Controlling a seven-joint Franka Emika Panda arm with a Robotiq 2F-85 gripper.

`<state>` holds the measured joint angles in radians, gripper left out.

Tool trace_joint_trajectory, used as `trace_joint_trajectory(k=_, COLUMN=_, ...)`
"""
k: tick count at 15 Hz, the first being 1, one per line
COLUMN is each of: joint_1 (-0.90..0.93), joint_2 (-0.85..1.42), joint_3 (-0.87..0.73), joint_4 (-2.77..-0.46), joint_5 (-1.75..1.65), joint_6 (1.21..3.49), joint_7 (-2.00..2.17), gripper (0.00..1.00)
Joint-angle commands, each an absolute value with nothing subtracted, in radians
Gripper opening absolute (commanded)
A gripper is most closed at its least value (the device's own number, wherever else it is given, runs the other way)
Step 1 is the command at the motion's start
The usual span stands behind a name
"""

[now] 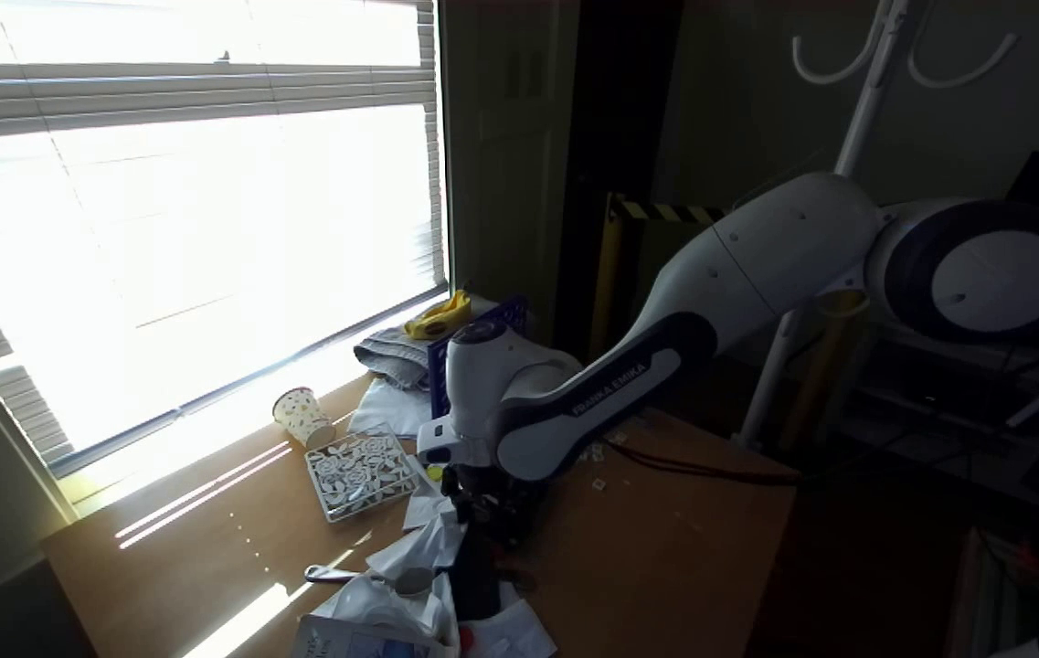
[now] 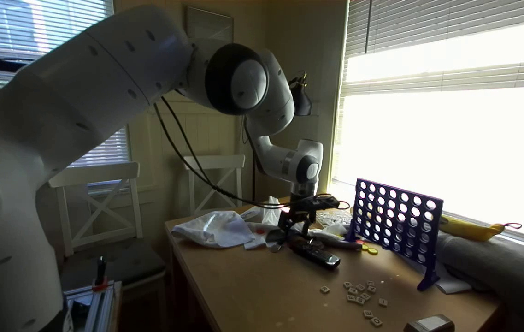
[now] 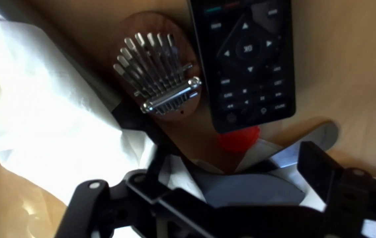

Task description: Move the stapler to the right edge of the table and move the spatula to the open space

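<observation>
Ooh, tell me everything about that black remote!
The remote is long and black, with rounded corners, and looks like shiny plastic. White arrows surround a button marked OK, with small white symbols plus green and red marks. It lies face up on the brown table, beside a thumb piano. One end hides part of a red disc; whether they touch, I can't tell. The open gripper isn't holding it.

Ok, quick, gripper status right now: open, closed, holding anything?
Gripper: open, jaws well apart in the wrist view, holding nothing that I can see.
</observation>
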<state>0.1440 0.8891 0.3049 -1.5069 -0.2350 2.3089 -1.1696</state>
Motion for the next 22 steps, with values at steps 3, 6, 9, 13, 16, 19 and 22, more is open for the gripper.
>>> trace_joint_trajectory(k=3, joint_1=0.142, joint_2=0.987, joint_3=0.307, joint_4=-1.331, joint_5=-0.169, joint_6=2.234, joint_7=-1.269, gripper=1.00)
trace_joint_trajectory(k=6, joint_1=0.157, joint_2=1.013, joint_3=0.294, joint_4=-1.266, joint_5=-0.164, joint_6=2.197, joint_7=-1.268, gripper=1.00)
trace_joint_trajectory(k=9, joint_1=0.174, joint_2=1.042, joint_3=0.278, joint_4=-1.209, joint_5=-0.163, joint_6=2.159, joint_7=-1.241, gripper=1.00)
trace_joint_trajectory(k=13, joint_1=0.192, joint_2=1.041, joint_3=0.256, joint_4=-1.194, joint_5=-0.168, joint_6=2.086, joint_7=-1.201, gripper=1.00)
trace_joint_trajectory(k=16, joint_1=0.198, joint_2=1.045, joint_3=0.254, joint_4=-1.181, joint_5=-0.164, joint_6=2.062, joint_7=-1.191, gripper=1.00)
trace_joint_trajectory(k=19, joint_1=0.205, joint_2=1.058, joint_3=0.257, joint_4=-1.169, joint_5=-0.167, joint_6=2.048, joint_7=-1.199, gripper=1.00)
trace_joint_trajectory(k=22, joint_1=0.217, joint_2=1.092, joint_3=0.257, joint_4=-1.134, joint_5=-0.173, joint_6=2.034, joint_7=-1.216, gripper=0.93)
